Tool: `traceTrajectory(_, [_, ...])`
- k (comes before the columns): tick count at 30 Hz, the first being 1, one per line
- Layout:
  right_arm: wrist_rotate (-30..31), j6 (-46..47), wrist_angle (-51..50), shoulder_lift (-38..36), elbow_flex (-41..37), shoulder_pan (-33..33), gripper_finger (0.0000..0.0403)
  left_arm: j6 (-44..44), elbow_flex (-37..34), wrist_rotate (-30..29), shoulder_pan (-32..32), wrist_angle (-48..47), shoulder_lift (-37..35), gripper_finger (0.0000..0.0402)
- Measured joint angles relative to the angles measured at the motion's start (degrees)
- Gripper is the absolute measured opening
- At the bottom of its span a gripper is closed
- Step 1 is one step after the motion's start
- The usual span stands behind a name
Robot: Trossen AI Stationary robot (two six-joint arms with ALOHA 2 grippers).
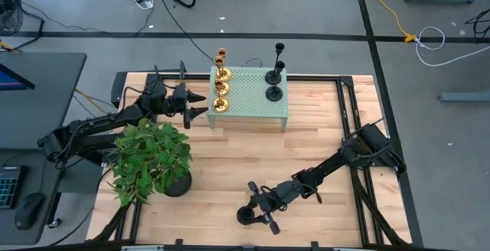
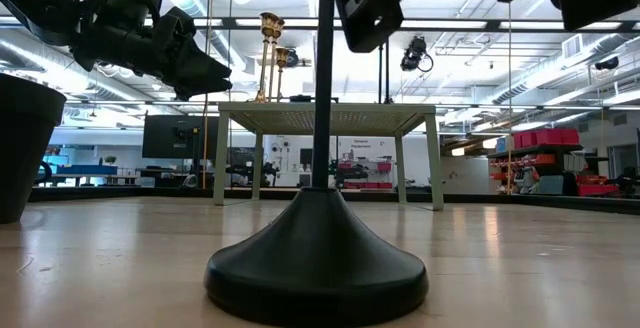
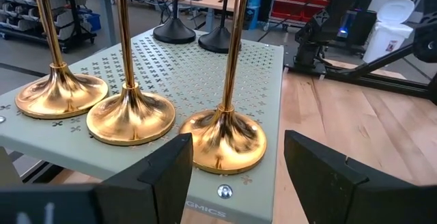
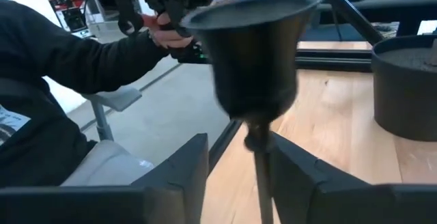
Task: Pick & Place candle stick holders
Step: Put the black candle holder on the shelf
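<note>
A matte black candle stick holder (image 1: pixel 245 216) stands upright on its round base (image 2: pixel 316 263) near the table's near edge. My right gripper (image 4: pixel 239 176) comes level from the right, and its open fingers stand on either side of the thin stem (image 4: pixel 258 173), just under the cup (image 4: pixel 252 53). Several gold holders (image 1: pixel 221 83) and black ones (image 1: pixel 273 83) stand on the pale green perforated stand (image 1: pixel 253 102) at the far side. My left gripper (image 3: pixel 235 169) waits open at the stand's left end, in front of the nearest gold base (image 3: pixel 222 138). My right gripper has the black holder's stem (image 4: pixel 258 173) between its fingers, just below the cup, coming level and lying across the stem. One finger (image 4: pixel 290 176) stands very near the stem, but I cannot tell whether it touches. The holder stands upright on the table.
A leafy potted plant (image 1: pixel 153 159) stands at the left, close to the left arm. Bare wood lies between the stand and the black holder. A person in a dark sleeve (image 4: pixel 61 60) is beyond the table's near edge.
</note>
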Motion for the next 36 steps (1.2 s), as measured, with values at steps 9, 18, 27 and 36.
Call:
traceTrajectory(9, [0.0, -0.3, -0.5, 0.0, 0.0, 0.0, 0.0036, 0.0, 0.0, 0.0, 0.0, 0.0, 0.0, 0.0231])
traceTrajectory(18, [-0.6, 0.0, -1.1, 0.0, 0.0, -0.7, 0.0007, 0.0, 0.0, 0.0, 0.0, 0.0, 0.0, 0.0231])
traceTrajectory(27, [2.9, -0.8, -12.7, -5.3, 0.0, -2.3, 0.0004, 0.0, 0.0, 0.0, 0.0, -0.1, 0.0, 0.0231])
traceTrajectory(36, [11.8, -8.0, -20.9, -16.1, -1.2, -4.3, 0.0003, -0.1, 0.0, 0.0, 0.0, -0.1, 0.0, 0.0231])
